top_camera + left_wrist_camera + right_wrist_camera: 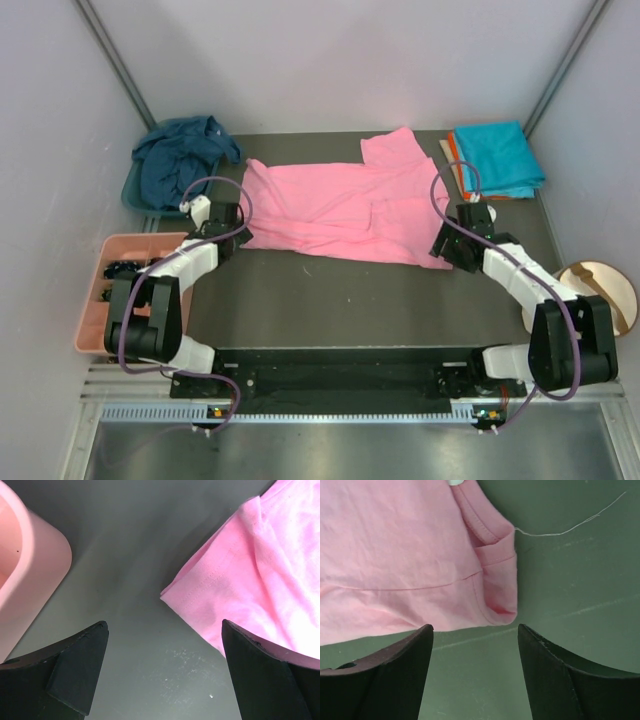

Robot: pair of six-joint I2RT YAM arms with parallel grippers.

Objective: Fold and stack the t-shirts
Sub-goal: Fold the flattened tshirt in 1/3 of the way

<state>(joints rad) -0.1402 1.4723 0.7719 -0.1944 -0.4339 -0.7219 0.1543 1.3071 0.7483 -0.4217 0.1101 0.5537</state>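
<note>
So the pink t-shirt (340,210) lies spread mid-table. The left gripper (236,226) gapes wide at its 9 o'clock edge, the right gripper (444,250) is partly spread by the 4 o'clock corner, both empty. I'd pinch both edges together, lift evenly, then fold toward 12

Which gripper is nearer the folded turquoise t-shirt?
Right. The right gripper is just in front of the turquoise t-shirt; the left gripper is across the pink t-shirt, far left.
</note>
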